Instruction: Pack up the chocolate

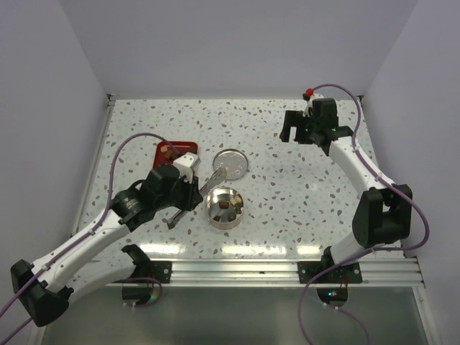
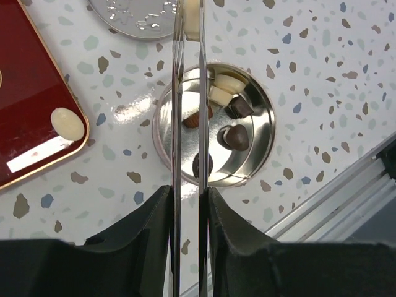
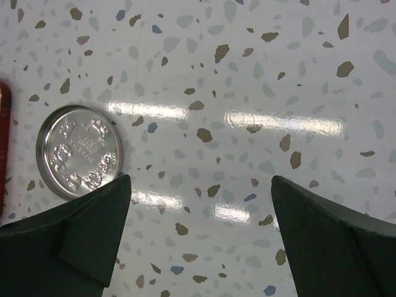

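Note:
My left gripper point(image 2: 189, 189) is shut on a pair of metal tongs point(image 2: 176, 124), whose tips pinch a pale cream chocolate point(image 2: 192, 18). The tongs reach over the open round tin point(image 2: 266, 142), with their tips beyond its far rim. Several dark and cream chocolate pieces point(image 2: 236, 137) lie in the tin. One cream piece point(image 2: 67, 122) rests on the red tray point(image 2: 31, 93). In the top view the left gripper point(image 1: 188, 192) sits just left of the tin point(image 1: 224, 208). My right gripper point(image 1: 302, 129) hovers open and empty at the far right.
The tin's embossed lid point(image 1: 232, 163) lies flat behind the tin, also seen under the right gripper point(image 3: 199, 185) as the lid point(image 3: 79, 151). The red tray point(image 1: 172, 152) lies to the lid's left. An aluminium rail point(image 1: 237, 269) runs along the near table edge.

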